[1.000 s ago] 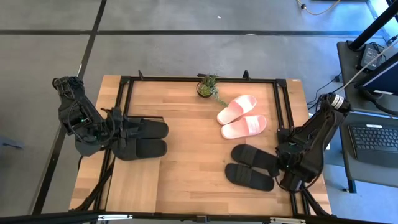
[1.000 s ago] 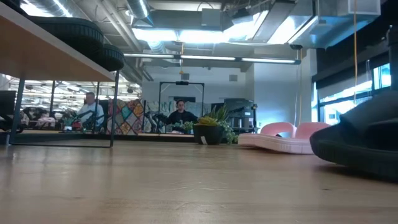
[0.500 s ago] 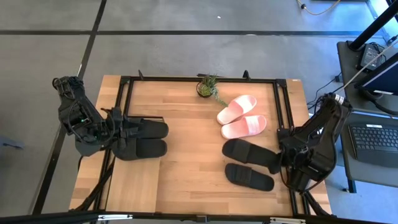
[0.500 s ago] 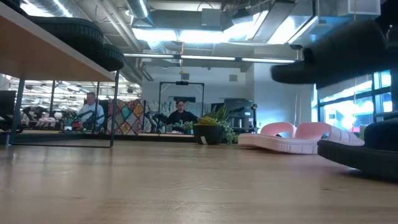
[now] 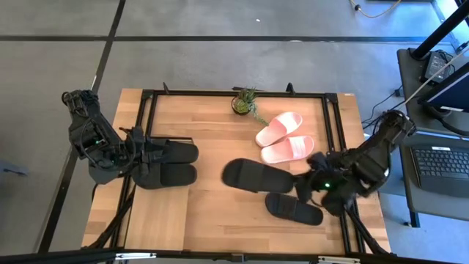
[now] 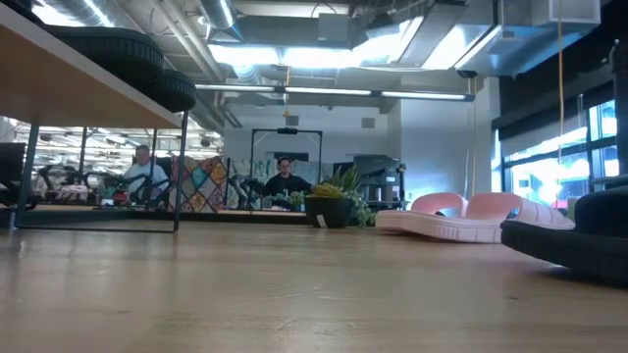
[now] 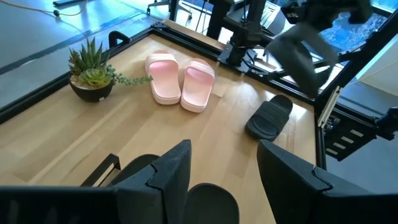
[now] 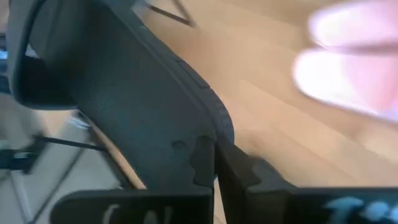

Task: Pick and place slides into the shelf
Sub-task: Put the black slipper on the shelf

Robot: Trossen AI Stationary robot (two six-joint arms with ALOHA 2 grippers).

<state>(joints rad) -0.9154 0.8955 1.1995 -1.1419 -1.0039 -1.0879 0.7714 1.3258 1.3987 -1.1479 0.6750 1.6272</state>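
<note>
My right gripper [image 5: 306,183] is shut on a black slide [image 5: 258,177] that hangs over the middle of the table. A second black slide [image 5: 293,209] lies flat on the tabletop near it. Two pink slides [image 5: 282,138] lie side by side farther back. Two more black slides [image 5: 168,163] lie on the shelf [image 5: 110,213] at the left, their ends reaching past its edge. My left gripper [image 7: 225,149] stands open above those two and touches nothing. My right gripper pinches the black slide's rim [image 8: 200,148] between its two fingers, at the end toward the table's right. The fingers come from the table's right, slanting down. The slide is lifted clear and reaches out from the fingers toward the table's left.
A small potted plant [image 5: 245,103] stands at the table's far edge. A dark metal frame [image 5: 333,132] runs round the tabletop. Bare wood lies between the shelf and the slides. People sit in the room beyond the table [image 6: 285,181].
My right gripper has risen and swung toward the table's left, staying shut on the black slide. It has tipped from pointing steeply down to a shallower slant. The slide has left the tabletop beside the other black one and now hangs over the table's middle.
</note>
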